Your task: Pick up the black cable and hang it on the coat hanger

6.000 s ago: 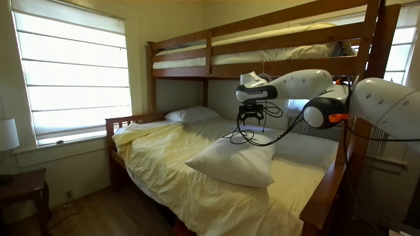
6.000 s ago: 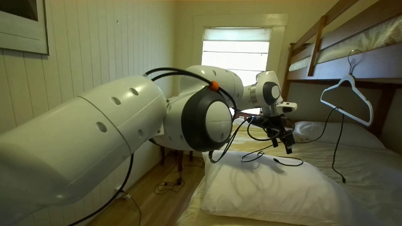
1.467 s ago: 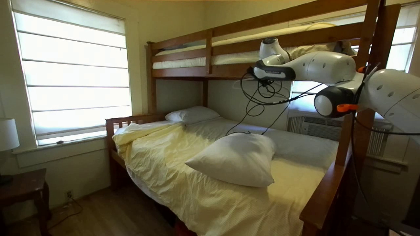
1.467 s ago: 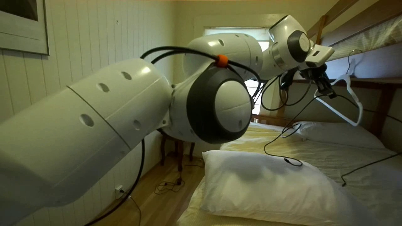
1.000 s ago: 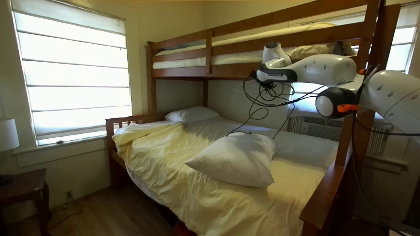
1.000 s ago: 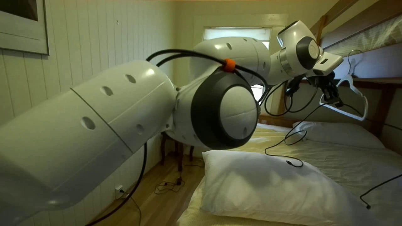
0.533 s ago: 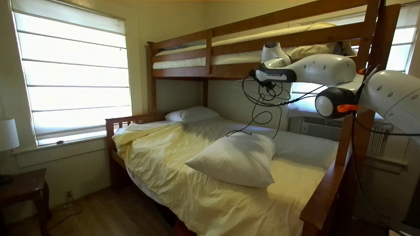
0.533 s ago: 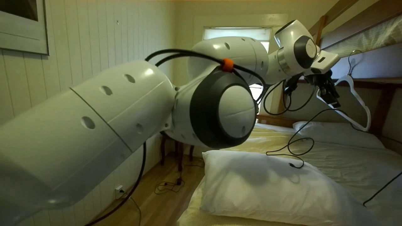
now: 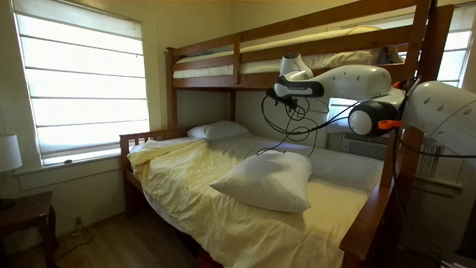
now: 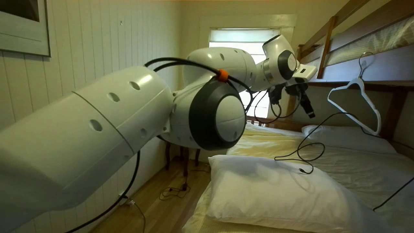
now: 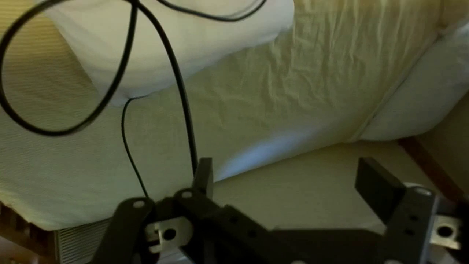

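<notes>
Currently, your pincer (image 11: 284,177) hangs near the hanger (image 10: 366,97), its jaws standing well apart. Close by, the cable (image 11: 178,78) drapes over the hanger's lower bar, one end on the pillow (image 10: 275,194) below, the other run dropping toward the bed (image 10: 352,161). Farther from the pincer, the hanger hooks onto the rail (image 10: 394,66).

My arm (image 10: 178,113) reaches in from the left, and my hand (image 10: 309,110) hangs above the bed (image 10: 355,168), apart from the black cable (image 10: 340,113). I see that cable crossing the lower bar of the coat hanger (image 10: 364,94), hooked at the bunk rail (image 10: 394,64); one end lies on the pillow (image 10: 278,191).
</notes>
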